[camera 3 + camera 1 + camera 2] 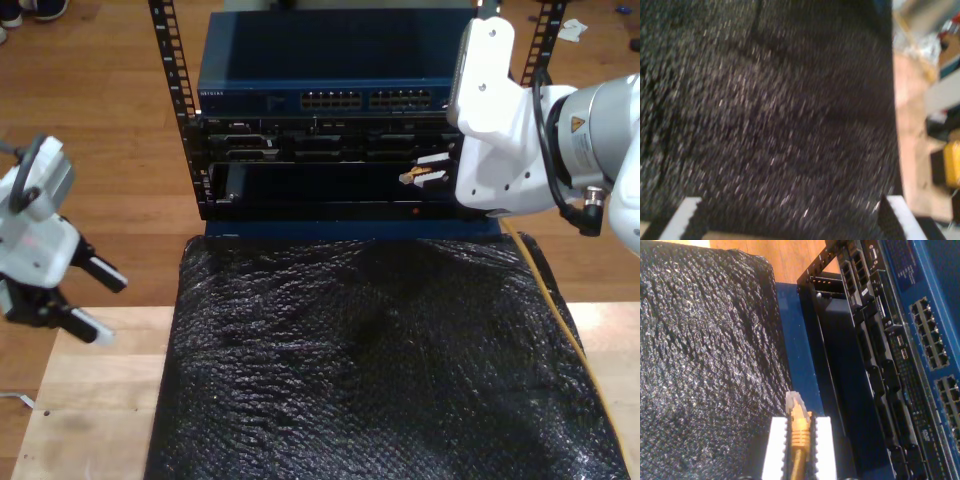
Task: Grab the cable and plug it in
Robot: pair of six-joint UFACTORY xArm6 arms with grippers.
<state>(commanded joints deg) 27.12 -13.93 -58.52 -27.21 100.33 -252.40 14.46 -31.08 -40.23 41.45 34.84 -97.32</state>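
Our second gripper [799, 440] pinches the yellow-orange network cable's clear plastic plug [409, 178] just before the black-and-blue rack switch [320, 100], our first gripper's [790, 217] fingers wide; any tilt risks jamming beside a port.

I count two grippers, my first gripper [88, 298] and my second gripper [425, 172], one yellow-orange cable [560, 310] with one clear plug [794, 402] between the second gripper's fingers [823, 447], one black mat [380, 360], and one blue switch [330, 60].

Wooden floor [100, 120], pale tabletop [90, 400]
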